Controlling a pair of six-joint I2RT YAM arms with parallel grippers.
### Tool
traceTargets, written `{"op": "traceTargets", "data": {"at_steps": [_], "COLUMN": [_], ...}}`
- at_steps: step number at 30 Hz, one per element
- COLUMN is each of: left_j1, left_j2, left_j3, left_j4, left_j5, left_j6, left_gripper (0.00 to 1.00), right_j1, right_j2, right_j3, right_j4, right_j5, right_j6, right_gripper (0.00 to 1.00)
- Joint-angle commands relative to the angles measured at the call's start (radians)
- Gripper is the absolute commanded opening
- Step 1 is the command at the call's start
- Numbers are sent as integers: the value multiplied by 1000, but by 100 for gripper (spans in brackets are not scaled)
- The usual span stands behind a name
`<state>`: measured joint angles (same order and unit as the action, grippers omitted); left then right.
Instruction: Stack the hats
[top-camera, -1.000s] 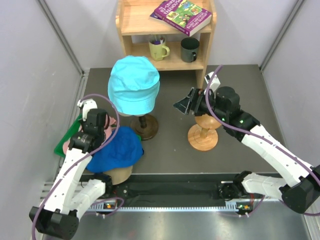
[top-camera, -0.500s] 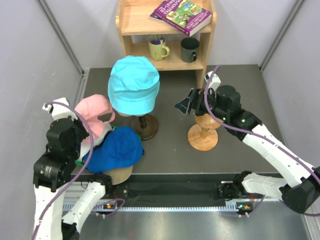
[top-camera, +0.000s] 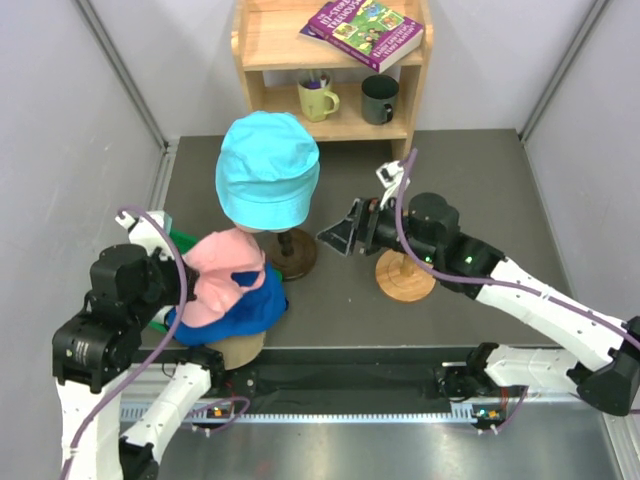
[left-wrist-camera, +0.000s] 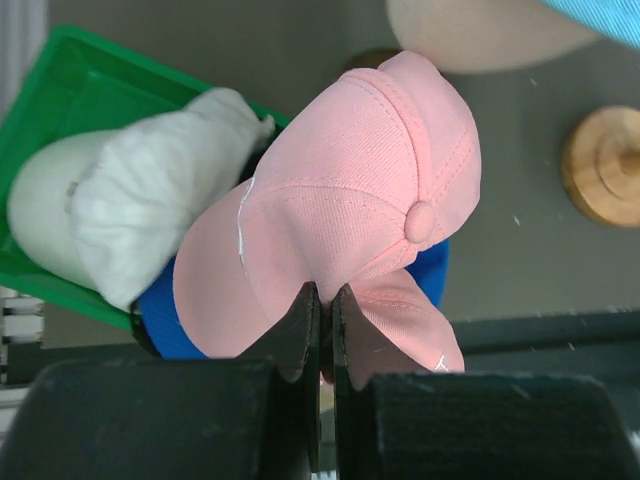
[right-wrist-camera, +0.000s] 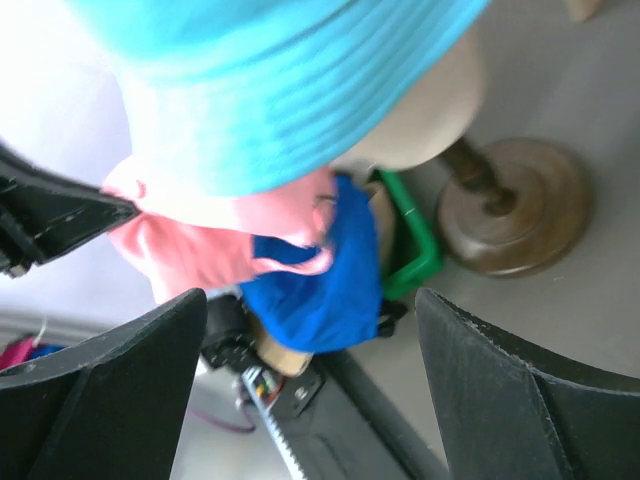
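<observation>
hats, one each: cyan hat (top-camera: 268, 172), pink cap (top-camera: 226, 268), blue cap (top-camera: 264, 306), white cap (left-wrist-camera: 150, 205).

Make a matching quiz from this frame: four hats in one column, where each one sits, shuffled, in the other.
Hats:
1. pink cap
2. cyan bucket hat
3. white cap
4. royal blue cap

Places:
A. lying in the green tray
B. on the mannequin head
C. beneath the pink cap
D. pinched in the left claw

Pairs: 1-D, 2-B, 3-A, 4-C
</observation>
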<state>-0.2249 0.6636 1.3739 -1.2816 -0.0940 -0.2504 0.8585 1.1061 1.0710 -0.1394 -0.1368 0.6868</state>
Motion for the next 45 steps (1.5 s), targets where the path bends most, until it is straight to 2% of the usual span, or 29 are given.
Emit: {"op": "traceTargets", "data": {"at_steps": [1,7,10,15,18,22,30,41,45], "left_j1": [2,2,2,4,6,16,50,73,76], "left_j2": [-25,-70,-97,-157,-167,-179,-203,-206,-206], "left_j3": [25,7,-36,-117,-125,-121,-153,-161,-165], "left_j4": [-48,32,145,335,375,410,458,479,478], "left_j5": [217,329,375,393,376,355,393,439,451], "left_j6": [5,-105,-266,-475,-523,-552,-590,-606,-599], "left_gripper": [0,0,0,0,0,0,0,0,0], "right_j1": [111,255,319,350,352,364,366,366,366], "right_j2": [1,11,-15,-101,-146,-173,-134,-20,20], "right_j3": [-9,-26,-42,-133,-167,-178,-175,-183,-183], "right_j4": [116,169,170,149,142,70,63,193,257], "right_j5": [66,131,183,281,327,393,414,312,270], "right_j6": [37,56,20,31,59,80,80,82,69], "right_gripper": [84,86,88,88,88,88,87,83,74]}}
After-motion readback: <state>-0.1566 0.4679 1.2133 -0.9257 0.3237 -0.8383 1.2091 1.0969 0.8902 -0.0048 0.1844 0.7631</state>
